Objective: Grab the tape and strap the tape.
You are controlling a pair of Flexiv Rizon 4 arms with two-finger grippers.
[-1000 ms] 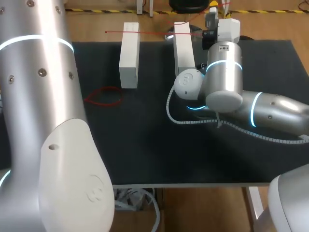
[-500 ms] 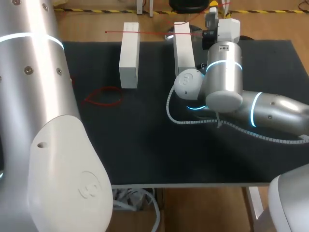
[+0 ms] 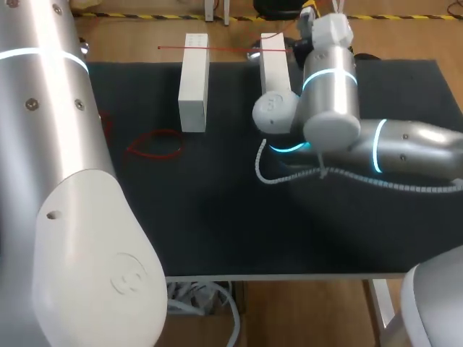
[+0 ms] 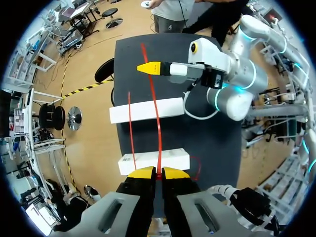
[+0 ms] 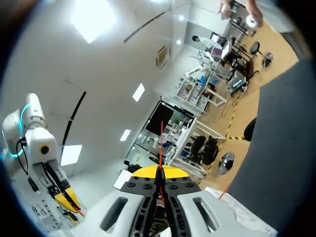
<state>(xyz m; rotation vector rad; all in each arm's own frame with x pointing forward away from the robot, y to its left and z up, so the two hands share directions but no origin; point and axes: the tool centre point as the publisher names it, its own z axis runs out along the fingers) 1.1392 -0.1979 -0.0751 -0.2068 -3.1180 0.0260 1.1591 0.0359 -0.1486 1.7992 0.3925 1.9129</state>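
The desk [image 3: 217, 231] is being covered by matt black sheeting; smooth, glossy silver casing is being shown on the right arm [image 3: 409, 148].

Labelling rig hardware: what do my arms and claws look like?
Left arm and right arm: round silver-and-white tubes with glowing cyan rings; a white coiled cable hangs from the right. Left claw and right claw: black fingers, yellow tips.

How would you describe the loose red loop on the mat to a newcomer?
Start at the black mat, then the left white block at its far edge. Just nearer than that block, toward my left arm, lies a thin red loop. Unlike the straight red tape across the block tops, it curls slack.
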